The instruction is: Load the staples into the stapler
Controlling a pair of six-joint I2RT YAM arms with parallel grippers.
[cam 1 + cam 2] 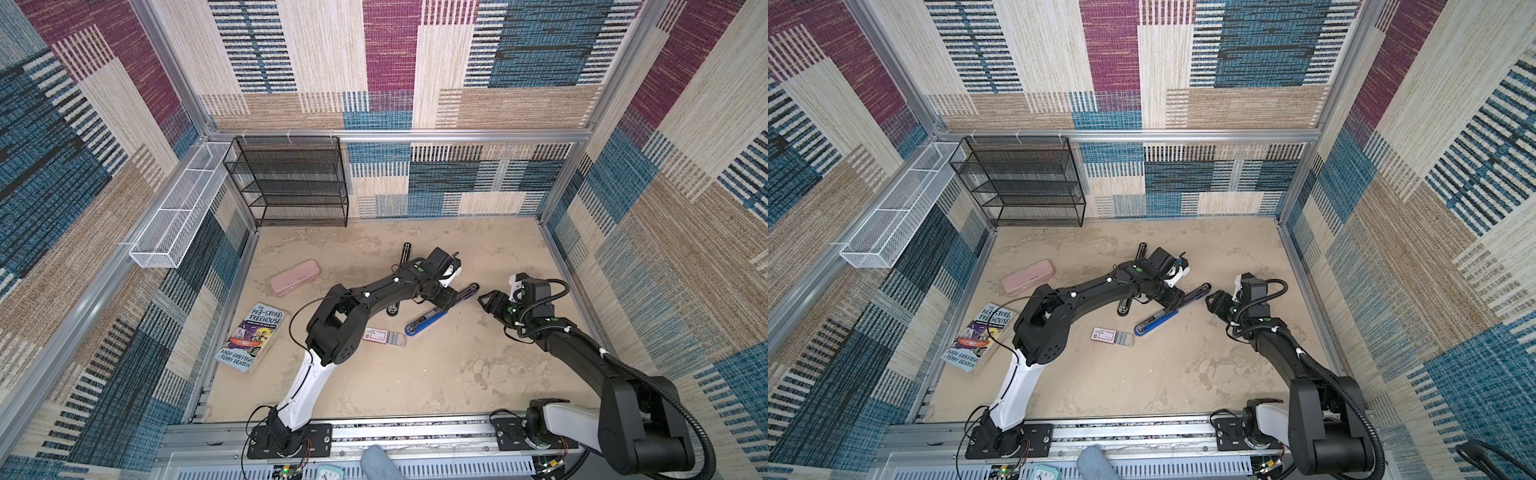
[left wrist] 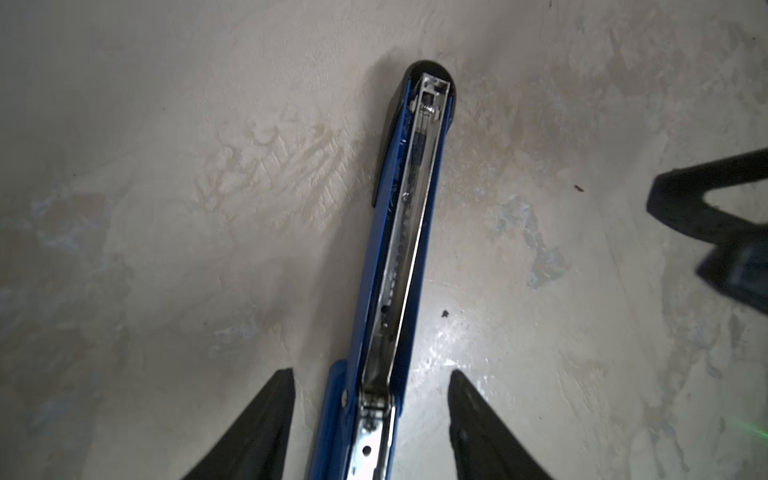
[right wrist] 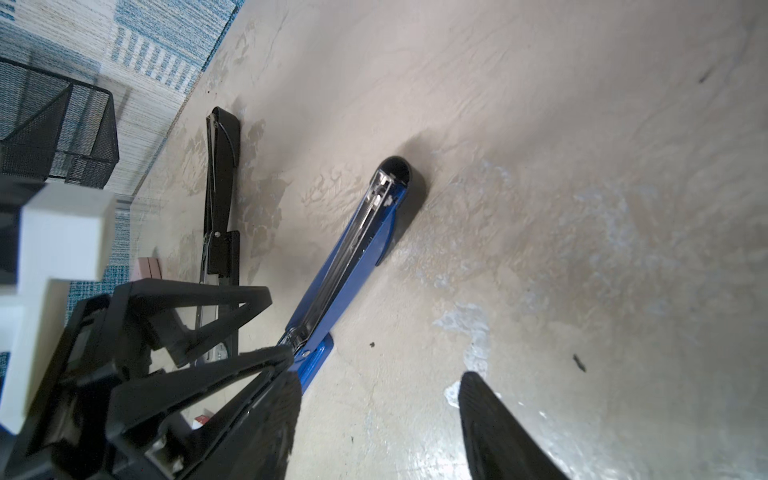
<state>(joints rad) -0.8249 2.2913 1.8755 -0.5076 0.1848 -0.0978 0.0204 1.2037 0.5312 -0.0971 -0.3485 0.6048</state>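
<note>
**Staples sit in their box next to the open blue stapler**

The staples (image 1: 395, 339) are thin grey strips. They lie in a grey tray that sticks part way out of a small white box (image 1: 374, 333) with a red edge. The box lies flat near the middle of the table (image 1: 436, 382), and both top views show it.

Just beside the box, toward the right edge, lies the blue stapler (image 1: 424, 323). It is folded open and lies long and slanted. One end is near the box, and its black-tipped end points toward the back right corner. Its shiny metal track (image 2: 405, 232) faces up.

The left gripper (image 2: 370, 370) is over the stapler's hinge. Its two fingers are apart, one on each side. In the left wrist view, bare table shows between each finger and the stapler. It holds nothing.

The right gripper (image 3: 378, 372) is near the black-tipped end, toward the right edge. Its fingers are wide apart too, and it holds nothing.

A black stapler (image 1: 406, 250) lies closer to the back edge, partly hidden by the left arm. A pink case (image 1: 295, 277) lies toward the left edge. A book (image 1: 253, 336) lies by the left edge, closer to the front. A black mesh shelf (image 1: 289, 183) stands in the back left corner. A white mesh basket (image 1: 178, 208) hangs on the left wall.
</note>
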